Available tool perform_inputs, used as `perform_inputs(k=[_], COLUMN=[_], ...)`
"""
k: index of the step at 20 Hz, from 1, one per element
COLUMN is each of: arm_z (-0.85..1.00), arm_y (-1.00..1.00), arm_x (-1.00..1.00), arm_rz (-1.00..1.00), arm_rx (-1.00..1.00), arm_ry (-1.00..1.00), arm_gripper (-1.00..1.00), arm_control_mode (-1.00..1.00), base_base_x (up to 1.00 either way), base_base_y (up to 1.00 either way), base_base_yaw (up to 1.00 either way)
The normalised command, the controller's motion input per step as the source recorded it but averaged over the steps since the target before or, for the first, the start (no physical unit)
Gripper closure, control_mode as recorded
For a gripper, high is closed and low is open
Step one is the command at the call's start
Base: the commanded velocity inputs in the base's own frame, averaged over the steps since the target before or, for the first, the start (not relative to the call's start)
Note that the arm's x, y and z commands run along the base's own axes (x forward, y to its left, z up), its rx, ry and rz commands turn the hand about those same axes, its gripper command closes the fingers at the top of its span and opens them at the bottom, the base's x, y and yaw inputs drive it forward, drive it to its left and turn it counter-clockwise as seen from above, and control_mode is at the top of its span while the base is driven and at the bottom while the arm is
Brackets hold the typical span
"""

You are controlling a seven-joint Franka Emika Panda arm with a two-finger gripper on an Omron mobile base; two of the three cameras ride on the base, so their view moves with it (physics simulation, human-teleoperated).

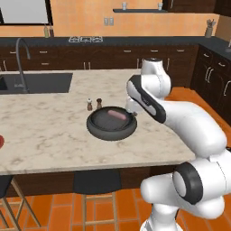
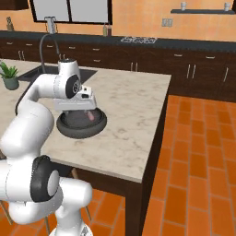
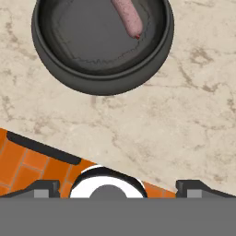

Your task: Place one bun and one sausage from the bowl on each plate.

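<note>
The wide dark bowl (image 1: pixel 110 133) sits on the marble island, and one pale pink sausage (image 1: pixel 116 115) lies inside it toward the far side. My gripper (image 1: pixel 132 112) hovers high over the counter on my side of the bowl, pointing down. In the hand view its two dark fingertips (image 3: pixel 44 188) stand far apart with nothing between them, so it is open. That view has the bowl (image 3: pixel 101 83) at the top with the sausage (image 3: pixel 128 17) in it. From the right base view the gripper (image 2: pixel 87 109) hangs high up, nearer to me than the bowl (image 2: pixel 80 132) and the sausage (image 2: pixel 91 115). Buns and plates are out of view.
Two small shakers (image 1: pixel 94 104) stand just behind the bowl. A sink with a tall faucet (image 1: pixel 20 54) lies at the island's far left, and a potted plant (image 2: pixel 9 76) sits near it. The island's front edge (image 3: pixel 115 161) is close under the hand, with a stool (image 1: pixel 97 182) below.
</note>
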Motion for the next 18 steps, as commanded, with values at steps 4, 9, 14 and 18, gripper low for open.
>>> perform_inputs(k=[4, 9, 14, 18], arm_z=[-0.22, -0.24, -0.60, -0.56], arm_y=[0.30, 0.21, 0.03, 0.00], arm_x=[1.00, 0.88, 0.81, 0.32], arm_rz=[-0.08, -0.05, 0.00, 0.00], arm_rx=[0.00, 0.00, 0.00, 0.00], arm_ry=[-0.02, -0.01, 0.00, 0.01], arm_gripper=[-1.00, -1.00, -1.00, -1.00], arm_control_mode=[-1.00, -1.00, -1.00, -1.00], base_base_x=[0.00, 0.00, 0.00, 0.00], base_base_y=[0.00, 0.00, 0.00, 0.00], base_base_yaw=[0.00, 0.00, 0.00, 0.00])
